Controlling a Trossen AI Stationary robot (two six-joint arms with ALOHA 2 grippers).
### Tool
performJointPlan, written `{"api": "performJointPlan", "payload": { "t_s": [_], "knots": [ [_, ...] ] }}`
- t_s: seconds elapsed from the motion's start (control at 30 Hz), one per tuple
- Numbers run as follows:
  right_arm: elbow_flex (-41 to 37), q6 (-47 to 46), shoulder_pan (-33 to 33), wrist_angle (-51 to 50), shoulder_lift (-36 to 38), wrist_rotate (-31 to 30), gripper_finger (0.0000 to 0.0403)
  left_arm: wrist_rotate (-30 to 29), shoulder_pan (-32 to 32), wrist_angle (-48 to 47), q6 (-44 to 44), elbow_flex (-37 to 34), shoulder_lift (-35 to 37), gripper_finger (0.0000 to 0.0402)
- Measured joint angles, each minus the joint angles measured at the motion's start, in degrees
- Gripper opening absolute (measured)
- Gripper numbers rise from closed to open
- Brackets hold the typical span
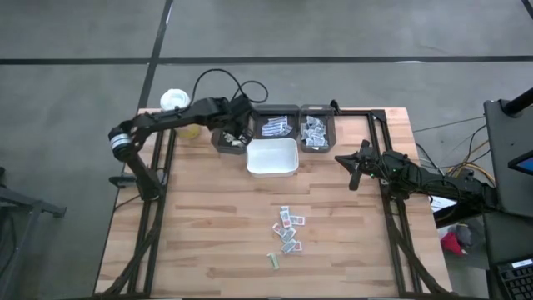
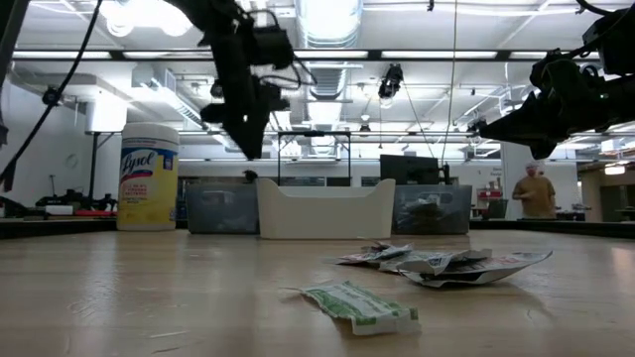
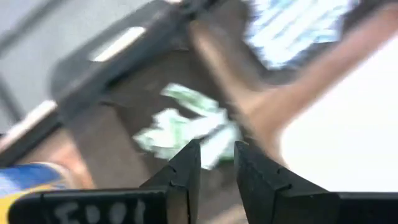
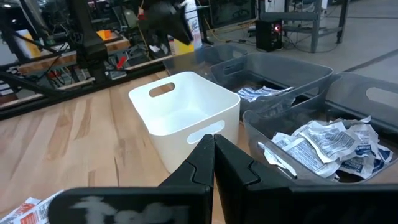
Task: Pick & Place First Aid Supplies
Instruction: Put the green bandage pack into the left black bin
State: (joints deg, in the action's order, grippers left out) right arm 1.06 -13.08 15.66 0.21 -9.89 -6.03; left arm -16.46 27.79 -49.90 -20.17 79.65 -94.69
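My left gripper [image 3: 214, 163] w/ jaws slightly apart, empty, above green packets [image 3: 186, 121] in left bin [image 1: 226, 137]; right gripper [image 4: 213, 155] shut, empty.

A: Where do the 4 cameras sit?

B: 1 looks straight down on the whole counter [image 1: 208, 217]. 1 sits at counter height, facing the room. 2 ride the wrists, close over the bins.

A: Any overlap?

B: All 4 views show the white bin [image 1: 271, 157].
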Motion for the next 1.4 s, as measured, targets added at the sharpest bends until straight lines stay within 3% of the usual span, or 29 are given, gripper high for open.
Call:
{"api": "performJointPlan", "payload": {
  "t_s": [0.17, 0.27, 0.43, 0.57, 0.7, 1.0, 1.27, 1.4],
  "knots": [
    [0.0, 0.08, 0.02, 0.02, 0.0, 0.0, 0.0008, 14.64, -5.86, -1.54, -1.47, 3.86, 1.71, 0.0092],
    [0.0, 0.2, 0.02, 0.01, 0.0, -0.01, 0.0008, 18.0, -13.18, -1.54, -2.86, 5.11, 2.17, 0.0092],
    [0.02, 0.22, 0.02, 0.02, 0.0, 0.0, 0.0008, 15.83, -28.42, 2.81, -5.49, 5.69, 1.79, 0.0092],
    [0.01, 0.22, 0.0, 0.01, 0.0, 0.01, 0.0008, 7.07, -39.65, 11.24, -7.43, 5.28, -0.4, 0.0092],
    [0.0, 0.24, 0.0, 0.01, -0.04, -0.01, 0.0008, 0.25, -46.3, 17.53, -11.7, 5.98, -4.3, 0.0092],
    [0.0, 1.75, 0.02, 0.0, -0.02, -0.01, 0.0008, 1.5, -50.18, 11.77, -22.46, 15.3, -17.78, 0.0082],
    [0.0, 1.75, 0.02, 0.0, -0.02, -0.01, 0.0008, 15.81, -50.27, 2.96, -26.64, 21.64, -26.54, 0.0081],
    [0.0, 1.75, 0.02, 0.0, -0.06, -0.01, 0.0008, 18.62, -50.62, 3.3, -29.0, 21.96, -28.43, 0.0081]
  ]
}}
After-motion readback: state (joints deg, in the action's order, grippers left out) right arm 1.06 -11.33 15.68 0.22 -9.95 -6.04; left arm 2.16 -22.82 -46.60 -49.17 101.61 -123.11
